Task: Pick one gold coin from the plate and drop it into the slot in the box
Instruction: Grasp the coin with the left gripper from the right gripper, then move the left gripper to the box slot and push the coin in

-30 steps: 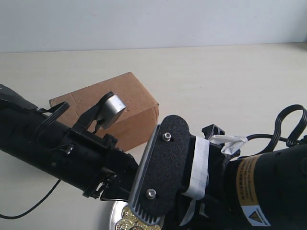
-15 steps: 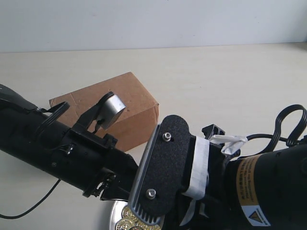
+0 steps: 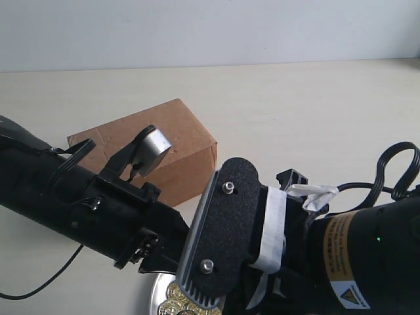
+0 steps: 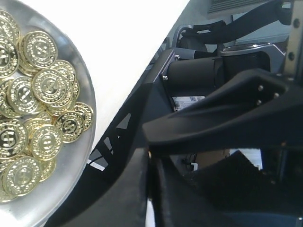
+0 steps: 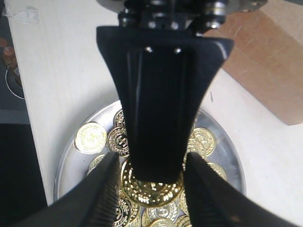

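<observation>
One round gold coin (image 5: 151, 183) is held by its rim between the narrowed fingers of the right gripper (image 5: 151, 191) over the round shiny silver metal plate (image 5: 66, 166), with the taped brown cardboard box (image 5: 265, 61) set just beside the plate, its slot not seen.
</observation>
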Available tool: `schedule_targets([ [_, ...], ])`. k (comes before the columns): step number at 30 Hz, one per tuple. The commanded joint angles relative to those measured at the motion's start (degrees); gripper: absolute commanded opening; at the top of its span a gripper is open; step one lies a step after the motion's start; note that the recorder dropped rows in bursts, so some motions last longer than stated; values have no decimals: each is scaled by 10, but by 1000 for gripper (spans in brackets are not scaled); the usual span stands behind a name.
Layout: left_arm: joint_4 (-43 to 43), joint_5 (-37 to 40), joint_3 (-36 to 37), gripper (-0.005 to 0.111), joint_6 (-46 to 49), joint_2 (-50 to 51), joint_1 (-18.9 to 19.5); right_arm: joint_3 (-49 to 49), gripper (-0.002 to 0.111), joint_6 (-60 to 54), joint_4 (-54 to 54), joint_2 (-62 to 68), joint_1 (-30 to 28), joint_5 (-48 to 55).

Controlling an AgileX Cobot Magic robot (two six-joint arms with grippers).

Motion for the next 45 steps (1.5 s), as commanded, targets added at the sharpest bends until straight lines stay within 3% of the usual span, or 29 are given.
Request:
schedule_targets([
  [1,-4,5,-3,0,8,0,-3,-1,56,0,-1,-3,0,-2],
  [4,-4,5,-3,0,8,0,-3,-1,66,26,-13,-3,0,-2],
  [14,1,-20,-3,0,8,0,-2,-1,63,121,-108,-3,0,64],
  [18,33,-53,-3,0,9,0,-2,-1,48,121,-109,-3,0,131],
  [25,67,-81,-20,0,29,-2,25,-1,-1,127,-110,-3,0,149],
  [28,91,-80,-49,0,29,-9,40,-1,0,153,-110,-3,0,143],
  [36,246,-81,-173,0,14,-52,59,0,0,184,-90,-3,0,93],
  [45,485,-133,-267,0,-120,-74,59,25,0,180,-75,-3,0,48],
])
